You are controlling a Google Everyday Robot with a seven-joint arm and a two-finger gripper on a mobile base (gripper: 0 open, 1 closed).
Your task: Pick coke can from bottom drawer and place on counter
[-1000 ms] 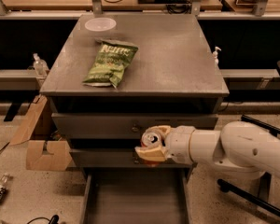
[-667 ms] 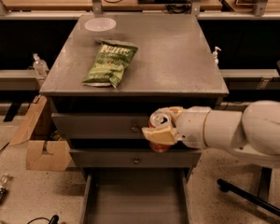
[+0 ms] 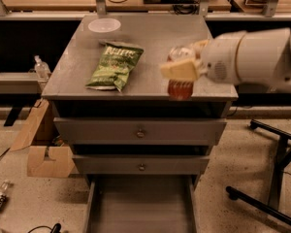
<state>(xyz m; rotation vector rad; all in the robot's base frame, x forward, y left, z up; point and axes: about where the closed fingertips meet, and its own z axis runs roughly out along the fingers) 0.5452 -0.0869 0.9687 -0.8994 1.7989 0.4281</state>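
Observation:
The coke can, red with a silver top, is held in my gripper above the front right part of the counter. The gripper's pale fingers are shut around the can's upper half; my white arm comes in from the right. The can looks upright, with its base near the counter's front edge; I cannot tell whether it touches the surface. The bottom drawer is pulled open below, and its grey floor shows nothing in it.
A green chip bag lies on the counter's left half, and a white round lid lies at its back left. Two shut drawers with round knobs sit under the counter. A cardboard box stands left, a black stand leg right.
My gripper has risen with the coke can from in front of the middle drawers up to counter height over the front right of the counter.

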